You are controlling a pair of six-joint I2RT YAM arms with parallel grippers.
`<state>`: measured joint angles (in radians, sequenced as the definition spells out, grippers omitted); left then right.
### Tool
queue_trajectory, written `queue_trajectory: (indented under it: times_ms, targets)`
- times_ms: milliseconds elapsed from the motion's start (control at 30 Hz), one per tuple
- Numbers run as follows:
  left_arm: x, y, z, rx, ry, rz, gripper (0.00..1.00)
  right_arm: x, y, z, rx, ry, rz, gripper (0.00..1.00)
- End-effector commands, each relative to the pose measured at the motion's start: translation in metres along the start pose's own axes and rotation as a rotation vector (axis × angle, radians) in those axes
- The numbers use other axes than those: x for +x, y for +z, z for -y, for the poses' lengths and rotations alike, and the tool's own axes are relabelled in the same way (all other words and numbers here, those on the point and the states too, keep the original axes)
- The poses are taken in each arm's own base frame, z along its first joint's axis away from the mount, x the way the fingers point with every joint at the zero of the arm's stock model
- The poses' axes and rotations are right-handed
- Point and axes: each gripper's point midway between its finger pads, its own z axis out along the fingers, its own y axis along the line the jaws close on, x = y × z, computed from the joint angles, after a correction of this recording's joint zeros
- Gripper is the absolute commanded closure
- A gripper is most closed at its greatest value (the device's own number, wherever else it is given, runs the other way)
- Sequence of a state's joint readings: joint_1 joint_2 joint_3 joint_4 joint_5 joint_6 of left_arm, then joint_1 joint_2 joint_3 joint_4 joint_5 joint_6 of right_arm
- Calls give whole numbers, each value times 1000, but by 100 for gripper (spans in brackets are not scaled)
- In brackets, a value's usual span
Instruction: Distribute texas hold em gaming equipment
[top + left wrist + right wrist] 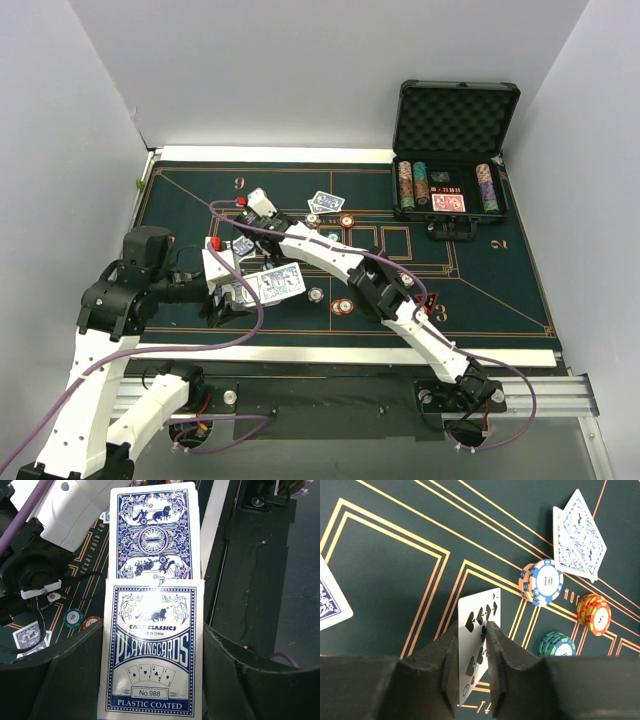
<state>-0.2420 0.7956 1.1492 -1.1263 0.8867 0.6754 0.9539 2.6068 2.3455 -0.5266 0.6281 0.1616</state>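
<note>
My left gripper [152, 635] [238, 290] is shut on a blue playing-card box [150, 655] [272, 283] with a blue-backed card [154, 530] sliding out of its far end. My right gripper [472, 627] [282, 222] is shut on one white-faced spade card [479, 615], held on edge just above the green felt. Ahead of it lie two blue-backed cards [579, 535] [325, 201], a blue-and-orange chip stack [542, 582], a red-yellow chip stack [594, 614] and a green chip stack [557, 645]. Another blue-backed card [243, 245] lies left of the right gripper.
The open black case [455, 150] stands at the back right with chip rows and a red-backed deck [449, 203]. Chips lie at mid-felt [316, 295] [343, 306]. The right arm [385, 290] reaches diagonally across the felt. The front edge strip [350, 353] runs under both arms.
</note>
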Motion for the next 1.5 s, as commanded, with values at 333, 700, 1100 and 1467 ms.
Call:
queue_trajectory:
  times_ms: [333,700,1100,1467]
  targets:
    - [-19,-9,0,-18,59,42,70,-3,-4,-15,-247,293,-78,46]
    - [-22,-10,1,-20,69,54,70,-23,-28,19,-408,509,-88,42]
    - [-22,-10,3,-19,70,58,70,19,-61,83,-363,682,-161,50]
    - [-23,-10,2,-25,72,63,70,97,-34,94,-223,650,-303,52]
